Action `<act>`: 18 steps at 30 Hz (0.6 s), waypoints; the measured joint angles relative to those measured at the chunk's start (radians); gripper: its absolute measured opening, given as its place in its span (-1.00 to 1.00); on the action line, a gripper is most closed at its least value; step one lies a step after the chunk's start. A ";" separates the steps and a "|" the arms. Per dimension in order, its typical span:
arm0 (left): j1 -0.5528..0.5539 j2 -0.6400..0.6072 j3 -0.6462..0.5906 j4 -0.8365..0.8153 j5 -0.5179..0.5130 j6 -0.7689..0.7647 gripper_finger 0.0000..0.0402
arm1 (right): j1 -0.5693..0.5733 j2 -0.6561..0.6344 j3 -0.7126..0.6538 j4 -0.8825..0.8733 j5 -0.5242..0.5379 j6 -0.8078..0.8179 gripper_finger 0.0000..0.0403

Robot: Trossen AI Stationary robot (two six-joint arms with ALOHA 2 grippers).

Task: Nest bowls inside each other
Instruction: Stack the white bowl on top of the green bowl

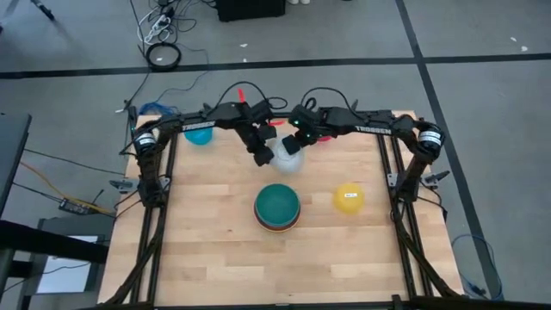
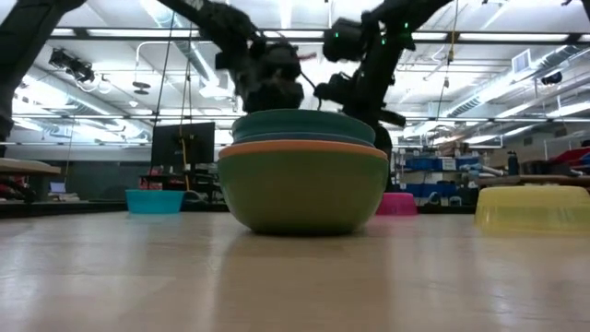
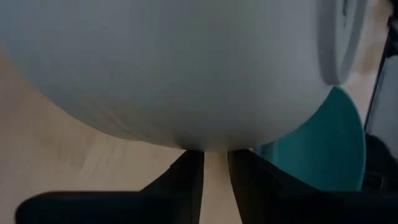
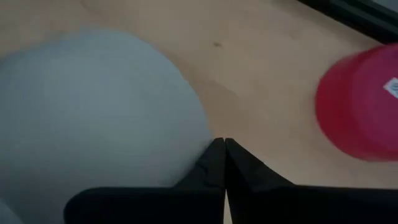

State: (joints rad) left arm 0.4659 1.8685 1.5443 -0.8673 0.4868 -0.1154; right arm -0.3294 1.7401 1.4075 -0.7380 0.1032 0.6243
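A white bowl [image 1: 289, 160] sits between my two grippers at the table's far middle, and it fills the left wrist view [image 3: 168, 68]. My left gripper [image 1: 261, 156] is part open at its edge. My right gripper [image 4: 222, 144] is shut beside the bowl's wall [image 4: 93, 106]. Nearer the front stands a stack of bowls [image 1: 277, 207], teal uppermost over an orange and a green one [image 2: 304, 184]. A yellow bowl [image 1: 349, 198] lies upside down to its right. A red bowl [image 4: 360, 106] lies upside down under my right arm, and a light blue bowl [image 1: 199, 133] sits at the far left. My left gripper meets the white bowl's lower edge [image 3: 208, 148] with the free ends of its two fingers [image 3: 186, 177], which stand a narrow gap apart. The bowl is tilted, its base ring [image 3: 336, 37] turned sideways. The bowl itself hides how the rim lies between the fingers. My right gripper's shut fingertips [image 4: 214, 152] lie right at the white bowl's wall [image 4: 186, 143]. Whether they touch it, I cannot tell.
Bare wooden table [image 1: 215, 250] lies in front of and left of the stack. Both arms' frames run along the table's left and right edges. Beyond the table's far edge, cables [image 1: 162, 53] lie on the floor.
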 joint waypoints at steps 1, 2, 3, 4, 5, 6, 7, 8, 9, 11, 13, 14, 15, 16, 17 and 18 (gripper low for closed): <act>-0.006 -0.016 0.007 -0.032 -0.008 0.003 -0.59 | 0.014 -0.007 0.003 -0.001 0.004 0.003 -1.00; -0.012 -0.032 0.008 -0.048 -0.020 0.004 -0.59 | 0.028 -0.018 0.006 -0.001 0.011 0.009 -1.00; -0.019 -0.048 0.015 -0.067 -0.028 0.005 -0.59 | 0.043 -0.027 0.007 -0.002 0.019 0.016 -1.00; -0.025 -0.067 0.016 -0.076 -0.039 0.007 -0.59 | 0.056 -0.035 0.007 -0.005 0.028 0.025 -1.00; -0.033 -0.086 0.016 -0.085 -0.057 0.015 -0.59 | 0.072 -0.041 0.007 -0.013 0.036 0.035 -1.00; -0.041 -0.103 0.016 -0.095 -0.078 0.025 -0.59 | 0.091 -0.044 0.007 -0.027 0.044 0.046 -1.00; -0.049 -0.124 0.016 -0.101 -0.097 0.033 -0.59 | 0.112 -0.046 0.007 -0.042 0.055 0.059 -1.00; -0.053 -0.141 0.016 -0.113 -0.112 0.039 -0.59 | 0.131 -0.049 0.007 -0.053 0.062 0.071 -1.00; -0.062 -0.156 0.017 -0.133 -0.127 0.043 -0.59 | 0.150 -0.052 0.007 -0.054 0.066 0.078 -1.00; -0.082 -0.182 0.018 -0.155 -0.155 0.047 -0.59 | 0.193 -0.055 0.007 -0.056 0.081 0.099 -1.00; -0.104 -0.203 0.018 -0.157 -0.188 0.056 -0.59 | 0.232 -0.057 0.007 -0.077 0.091 0.116 -1.00; -0.116 -0.210 0.019 -0.152 -0.207 0.058 -0.59 | 0.252 -0.058 0.007 -0.090 0.094 0.125 -1.00; -0.127 -0.217 0.020 -0.132 -0.230 0.059 -0.59 | 0.271 -0.058 0.007 -0.103 0.096 0.132 -1.00; -0.136 -0.222 0.020 -0.079 -0.260 0.059 -0.59 | 0.290 -0.058 0.007 -0.118 0.095 0.137 -1.00; -0.144 -0.225 0.020 0.040 -0.290 0.058 -0.59 | 0.308 -0.058 0.008 -0.124 0.090 0.142 -1.00; -0.152 -0.224 0.025 0.254 -0.293 0.056 -0.59 | 0.330 -0.058 0.012 -0.071 0.098 0.147 -1.00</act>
State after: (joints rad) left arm 0.3144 1.6442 1.5692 -0.6130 0.1934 -0.0597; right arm 0.0003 1.6825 1.4190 -0.8087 0.2009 0.7717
